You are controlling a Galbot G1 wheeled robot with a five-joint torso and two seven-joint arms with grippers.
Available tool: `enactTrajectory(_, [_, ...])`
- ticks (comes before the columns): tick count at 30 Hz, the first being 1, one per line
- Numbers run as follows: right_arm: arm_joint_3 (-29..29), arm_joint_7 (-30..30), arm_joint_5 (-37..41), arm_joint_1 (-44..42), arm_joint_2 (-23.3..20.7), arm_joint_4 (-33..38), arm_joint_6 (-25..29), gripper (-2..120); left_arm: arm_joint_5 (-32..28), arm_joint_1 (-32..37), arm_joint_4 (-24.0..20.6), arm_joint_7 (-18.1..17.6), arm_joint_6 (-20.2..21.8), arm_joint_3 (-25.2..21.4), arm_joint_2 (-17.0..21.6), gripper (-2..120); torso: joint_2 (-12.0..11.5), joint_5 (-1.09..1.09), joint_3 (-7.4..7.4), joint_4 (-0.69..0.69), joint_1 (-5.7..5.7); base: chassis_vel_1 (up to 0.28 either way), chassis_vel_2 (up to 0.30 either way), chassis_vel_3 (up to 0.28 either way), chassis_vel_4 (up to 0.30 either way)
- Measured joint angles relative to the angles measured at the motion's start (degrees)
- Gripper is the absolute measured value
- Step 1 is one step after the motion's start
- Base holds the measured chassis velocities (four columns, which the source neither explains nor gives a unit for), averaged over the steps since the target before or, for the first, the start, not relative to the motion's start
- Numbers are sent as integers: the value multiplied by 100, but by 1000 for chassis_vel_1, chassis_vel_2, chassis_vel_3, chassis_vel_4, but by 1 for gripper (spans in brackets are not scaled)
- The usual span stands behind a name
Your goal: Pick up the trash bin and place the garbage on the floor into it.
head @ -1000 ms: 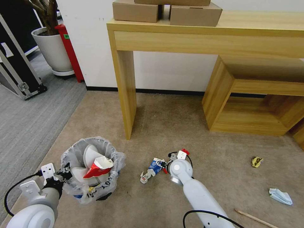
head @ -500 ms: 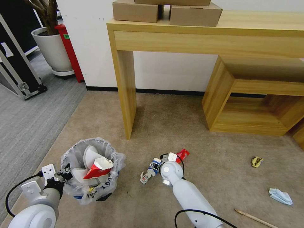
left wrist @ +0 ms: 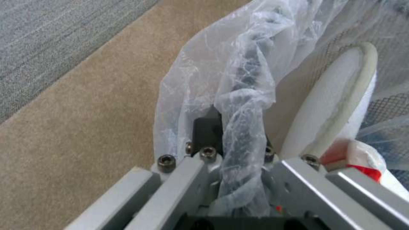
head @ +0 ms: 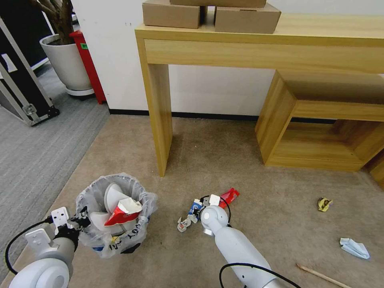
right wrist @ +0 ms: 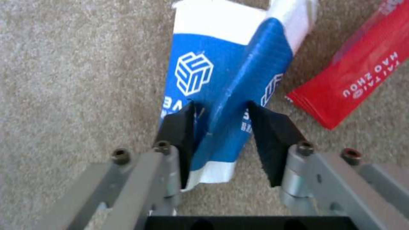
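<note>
On the beige floor (head: pixel 224 160) in the head view, the trash bin (head: pixel 116 218) stands at lower left, its crinkly liner bag holding two white slippers (head: pixel 114 197) and one red-white paper cup (head: pixel 123 211). The left gripper (head: pixel 82 220) sits at the bin's near-left rim, clamped on rim and liner. To the right, the right gripper (head: pixel 199 208) is low over one crushed blue-white paper cup (head: pixel 195 207), with one small crumpled can (head: pixel 183 224) just beside it and one red wrapper (head: pixel 229 197) on the far side. Well apart on the right lie one yellow crumpled wrapper (head: pixel 324 204), one light-blue mask (head: pixel 354 248) and one wooden stick (head: pixel 322 275). Behind stands a wooden surface (head: pixel 256 40) carrying cardboard boxes (head: pixel 212 15), its leg rising beyond the bin and the litter. A white planter (head: pixel 66 64) stands far left by the grey carpet (head: pixel 36 148).

In the left wrist view, the left gripper (left wrist: pixel 232 150) has its jaws closed on the twisted bag and the bin rim; one slipper (left wrist: pixel 336 105) leans inside the mesh wall, the red-white cup (left wrist: pixel 353 156) beside it.

In the right wrist view, the right gripper (right wrist: pixel 221 127) has its jaws apart, straddling the raised fold of the blue-white cup (right wrist: pixel 221 83), both pads (right wrist: pixel 181 127) close against it. The red wrapper (right wrist: pixel 362 83) lies near the cup, apart from the jaws.
</note>
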Motion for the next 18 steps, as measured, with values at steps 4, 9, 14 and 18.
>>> enactTrajectory(4, [-2, -107, -76, 38, 9, -111, 44, 24, 0, -13, 8, 0, 0, 4, 0, 1, 0, 0, 0, 0, 0, 0, 0, 0, 0])
enactTrajectory(9, [-2, -216, -130, 28, -33, -159, 68, 11, -2, -35, 32, 0, -9, 11, -2, 1, 0, 0, 0, 1, 0, 0, 0, 0, 0])
enactTrajectory(14, [9, -332, -198, -37, -107, -98, 86, 0, -1, -49, 54, 1, -18, 23, -9, 1, 0, 1, 0, 1, 0, 0, 0, 0, 0])
enactTrajectory(18, [40, -425, -239, -159, -226, 114, 121, 0, 0, -70, 85, 1, -18, 32, -9, 1, 0, 1, 0, 1, 0, 0, 0, 0, 0])
